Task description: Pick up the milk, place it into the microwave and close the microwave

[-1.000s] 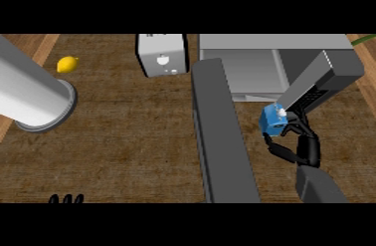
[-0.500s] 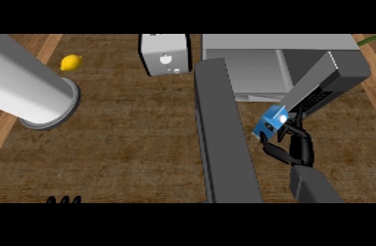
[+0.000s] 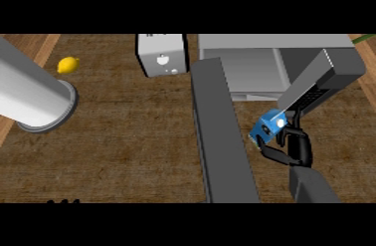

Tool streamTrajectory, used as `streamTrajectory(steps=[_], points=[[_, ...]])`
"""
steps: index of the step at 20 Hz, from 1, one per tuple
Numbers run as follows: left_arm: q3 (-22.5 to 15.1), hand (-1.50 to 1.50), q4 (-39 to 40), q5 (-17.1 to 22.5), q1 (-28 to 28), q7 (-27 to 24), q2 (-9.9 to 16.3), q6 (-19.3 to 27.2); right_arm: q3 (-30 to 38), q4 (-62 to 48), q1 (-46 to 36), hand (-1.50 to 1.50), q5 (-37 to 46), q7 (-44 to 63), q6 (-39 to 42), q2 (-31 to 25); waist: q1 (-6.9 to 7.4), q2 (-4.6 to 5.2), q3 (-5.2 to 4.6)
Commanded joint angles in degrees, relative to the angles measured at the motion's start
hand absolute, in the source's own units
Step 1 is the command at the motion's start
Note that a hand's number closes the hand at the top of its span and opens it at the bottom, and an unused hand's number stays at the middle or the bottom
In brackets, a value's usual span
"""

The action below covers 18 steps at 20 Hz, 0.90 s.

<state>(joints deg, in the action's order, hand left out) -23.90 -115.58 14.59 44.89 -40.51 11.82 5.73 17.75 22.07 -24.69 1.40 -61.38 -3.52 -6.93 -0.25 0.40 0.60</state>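
Right hand (image 3: 288, 146) curled round milk (image 3: 267, 127), carton held above counter (image 3: 117, 150) just before open microwave (image 3: 273, 65). Step: transport. Next: carry milk into cavity, release, swing door (image 3: 220, 135) shut. Left hand (image 3: 62, 202): state indeterminate.

The right hand (image 3: 290, 143) holds the blue milk carton (image 3: 268, 127) in front of the open microwave (image 3: 275, 65), beside its door (image 3: 220, 135).
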Motion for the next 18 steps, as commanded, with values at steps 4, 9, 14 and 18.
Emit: streamTrajectory(steps=[4, 9, 14, 18], points=[[-1.0, -1.50, -0.6, 0.2, 0.3, 0.0, 0.7, -0.6, -3.3, 11.0, 3.0, 1.50, 0.4, 1.9, 1.6, -0.9, -0.18, -0.82, -0.70], [-2.4, -1.50, -6.8, 0.4, 4.2, 2.1, 1.8, 1.1, -8.0, 24.8, 13.2, 1.50, 0.5, 6.5, 5.7, 0.0, -0.47, -0.94, -0.69], [-0.7, -1.50, -1.3, 1.5, 4.2, -2.2, 1.5, -0.2, -9.7, 38.5, 20.0, 1.50, -5.8, 13.9, 13.6, 1.8, -0.44, -0.90, -0.71], [-1.5, -1.50, -2.0, 0.7, 1.5, 0.1, 0.3, 1.9, -13.1, 52.1, 22.7, 1.50, -8.2, 23.9, 12.9, 5.4, -0.41, -0.73, -0.68]])
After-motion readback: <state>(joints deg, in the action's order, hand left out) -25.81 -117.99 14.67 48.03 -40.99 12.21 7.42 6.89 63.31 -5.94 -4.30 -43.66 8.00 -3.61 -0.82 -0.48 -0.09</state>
